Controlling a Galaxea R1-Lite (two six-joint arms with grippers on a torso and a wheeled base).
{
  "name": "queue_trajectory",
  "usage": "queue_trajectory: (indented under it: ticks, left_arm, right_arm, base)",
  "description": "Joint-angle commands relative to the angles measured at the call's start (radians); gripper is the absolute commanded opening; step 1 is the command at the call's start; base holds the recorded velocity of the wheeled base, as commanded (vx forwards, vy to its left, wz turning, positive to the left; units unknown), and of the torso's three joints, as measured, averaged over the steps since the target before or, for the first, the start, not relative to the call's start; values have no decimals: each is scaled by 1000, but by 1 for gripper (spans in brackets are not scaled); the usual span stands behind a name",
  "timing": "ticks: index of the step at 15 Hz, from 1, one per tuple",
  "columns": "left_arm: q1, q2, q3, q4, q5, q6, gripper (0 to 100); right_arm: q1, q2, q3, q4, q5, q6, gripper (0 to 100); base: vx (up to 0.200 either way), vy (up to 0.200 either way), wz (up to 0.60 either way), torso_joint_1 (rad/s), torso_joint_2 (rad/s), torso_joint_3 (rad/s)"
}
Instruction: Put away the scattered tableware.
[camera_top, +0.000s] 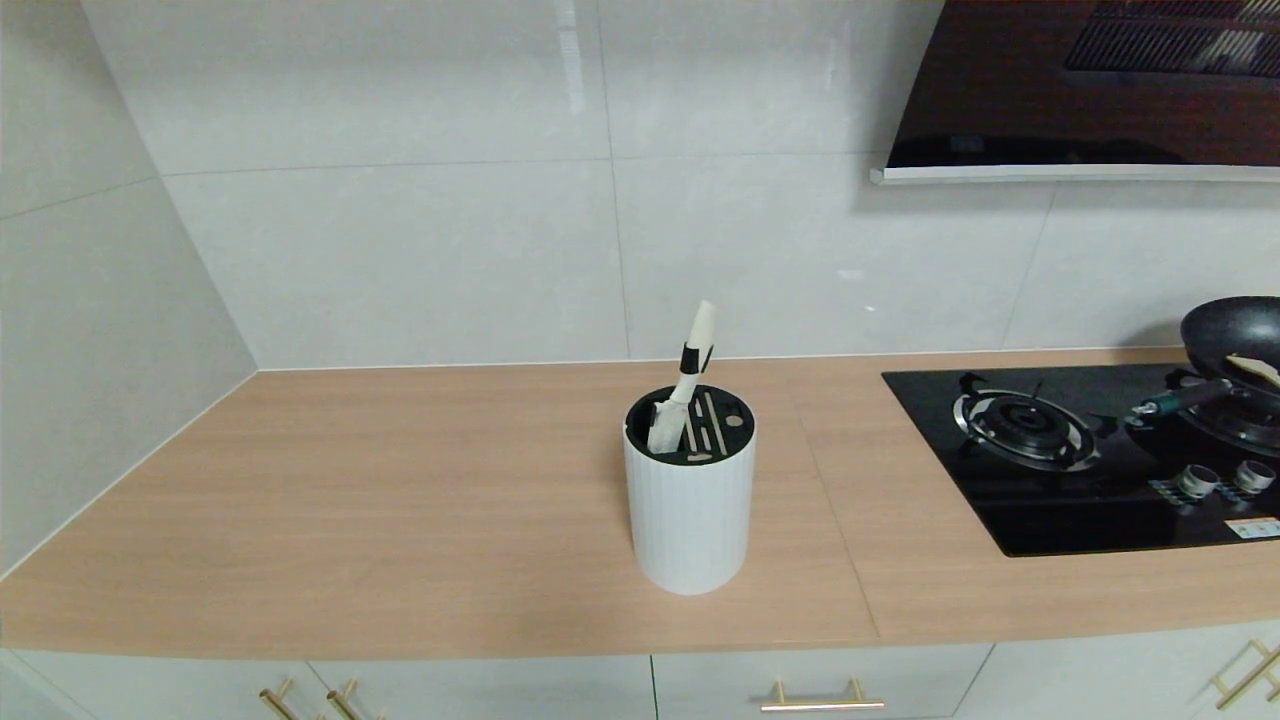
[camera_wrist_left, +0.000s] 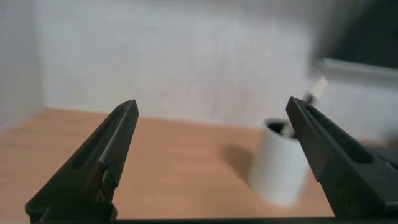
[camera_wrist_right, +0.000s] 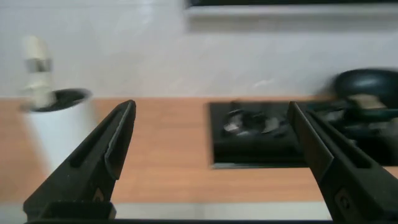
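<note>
The right gripper (camera_wrist_right: 210, 109), fingers (camera_wrist_right: 102, 158) spread wide, faces a countertop (camera_wrist_right: 168, 146) bearing a white holder (camera_wrist_right: 59, 127) and black hob (camera_wrist_right: 261, 137).

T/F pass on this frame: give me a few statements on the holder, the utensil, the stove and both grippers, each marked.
1. The white holder stands upright on the counter. True.
2. The utensil lies flat on the counter beside the holder. False: it stands tilted in a slot in the holder's top.
3. The left gripper is shut on a utensil. False: its jaws are wide open and hold nothing.
4. A black pan sits on the stove, to the robot's right of the holder. True.
5. The right gripper is open. True.
</note>
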Motion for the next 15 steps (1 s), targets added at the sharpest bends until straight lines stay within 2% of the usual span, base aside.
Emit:
queue_trajectory:
  ticks: [1,2,3,4,5,6,7,8,9,10,12,15]
  left_arm:
    - [69,-79,92,-19,3,67,100]
    - [68,-86,107,-13,17,93,100]
    - [68,-86,107,1,14,96,100]
    - [68,-86,107,43,15,130,100]
    - [68,-86,107,97,15,182,100]
    - [68,-86,107,97,15,182,100]
    - [68,-86,104,344,43,230,100]
    - [68,-86,100,359,40,218,100]
    - [66,-86,95,361,34,185,100]
    - [66,-86,95,359,18,181,100]
    - [65,-86,104,358,-101,155,100]
    - [65,-86,104,356,-106,149,100]
  right_arm:
    - [-92,-121,56,13,61,-9,100]
    - [-91,-123,91,1,45,-20,100]
    - [-92,-123,110,-11,19,-22,100]
    - [-92,-123,174,-44,-14,-29,100]
    - [-91,-127,192,-40,-15,-42,100]
    - [-91,-127,192,-40,-15,-42,100]
    - [-91,-129,192,85,-11,-43,100]
    - [-91,-130,192,118,-11,-45,100]
    - [-89,-135,191,185,-9,-42,100]
    - [-89,-135,191,183,0,-31,100]
    - [-89,-135,189,185,100,4,100]
    - [-89,-135,189,185,109,1,100]
  base:
    - [0,0,0,0,0,0]
    - [0,0,0,0,0,0]
    - [0,0,0,0,0,0]
    - [0,0,0,0,0,0]
    - [0,0,0,0,0,0]
    - [0,0,0,0,0,0]
    - [0,0,0,0,0,0]
    - [0,0,0,0,0,0]
    - [0,0,0,0,0,0]
    - [0,0,0,0,0,0]
    - [0,0,0,0,0,0]
    - [0,0,0,0,0,0]
